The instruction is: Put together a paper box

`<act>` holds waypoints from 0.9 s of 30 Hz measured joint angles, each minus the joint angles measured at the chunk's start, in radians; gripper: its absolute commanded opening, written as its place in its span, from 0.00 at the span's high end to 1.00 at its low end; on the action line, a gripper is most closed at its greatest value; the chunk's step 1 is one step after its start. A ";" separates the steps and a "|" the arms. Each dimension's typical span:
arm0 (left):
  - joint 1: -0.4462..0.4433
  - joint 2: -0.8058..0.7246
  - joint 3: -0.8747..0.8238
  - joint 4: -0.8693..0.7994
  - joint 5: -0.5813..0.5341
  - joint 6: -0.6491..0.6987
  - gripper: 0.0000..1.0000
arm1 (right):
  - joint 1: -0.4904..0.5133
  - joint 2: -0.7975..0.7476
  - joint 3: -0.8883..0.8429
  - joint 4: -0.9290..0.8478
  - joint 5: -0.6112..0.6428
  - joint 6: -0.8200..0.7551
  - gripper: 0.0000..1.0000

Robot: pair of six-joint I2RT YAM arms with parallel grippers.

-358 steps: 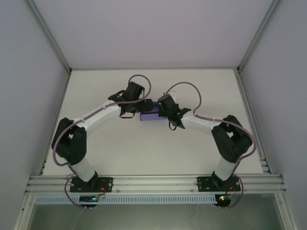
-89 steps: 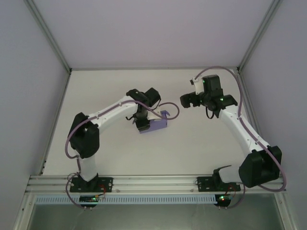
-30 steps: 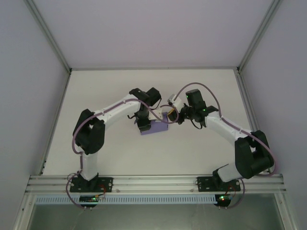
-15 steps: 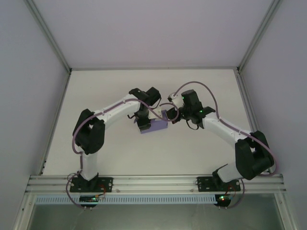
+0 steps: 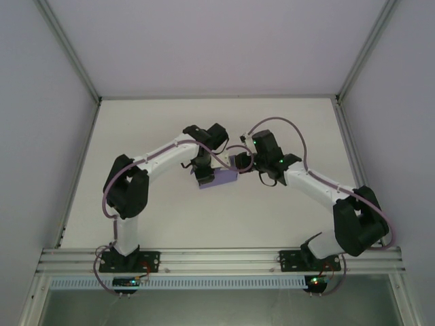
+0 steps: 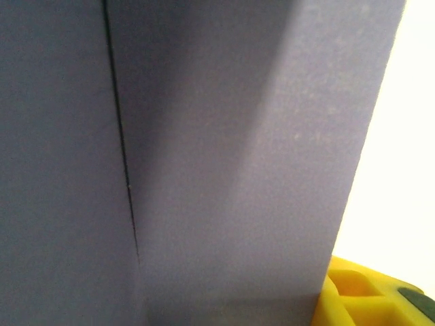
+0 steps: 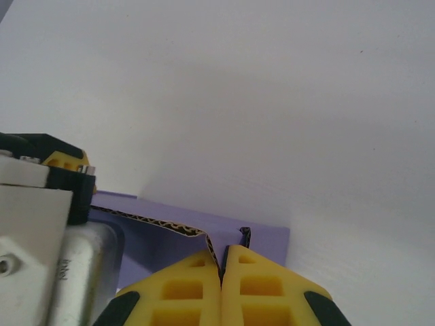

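Box (image 5: 224,178) mid-worktop (image 5: 170,217), right gripper (image 7: 223,263) clenched on its flap edge, left gripper (image 5: 202,176) against its left end, grip unclear

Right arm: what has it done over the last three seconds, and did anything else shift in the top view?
The right gripper swung in from the right, moving leftward to the right end of the box, and has shut on its card edge there. The left gripper and the box stayed about where they were.
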 measured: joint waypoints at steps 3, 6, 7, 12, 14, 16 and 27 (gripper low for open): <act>0.000 0.001 0.000 0.001 -0.002 -0.008 0.56 | 0.023 -0.017 -0.052 0.083 0.055 -0.005 1.00; 0.000 0.001 0.000 0.001 -0.003 -0.017 0.56 | 0.056 -0.031 -0.107 0.169 0.129 -0.024 1.00; 0.000 0.001 0.000 0.001 -0.004 -0.018 0.56 | 0.063 -0.035 -0.125 0.199 0.144 -0.032 1.00; 0.000 0.001 -0.002 0.001 -0.007 -0.021 0.56 | 0.071 -0.057 -0.221 0.349 0.164 -0.078 1.00; -0.001 0.001 -0.002 0.001 -0.011 -0.020 0.56 | 0.069 -0.061 -0.238 0.377 0.159 -0.100 1.00; -0.001 0.001 -0.003 0.001 -0.013 -0.018 0.56 | 0.064 -0.061 -0.245 0.390 0.152 -0.121 1.00; -0.003 0.008 -0.025 0.050 0.009 -0.016 0.47 | 0.053 -0.039 -0.309 0.540 0.133 -0.167 1.00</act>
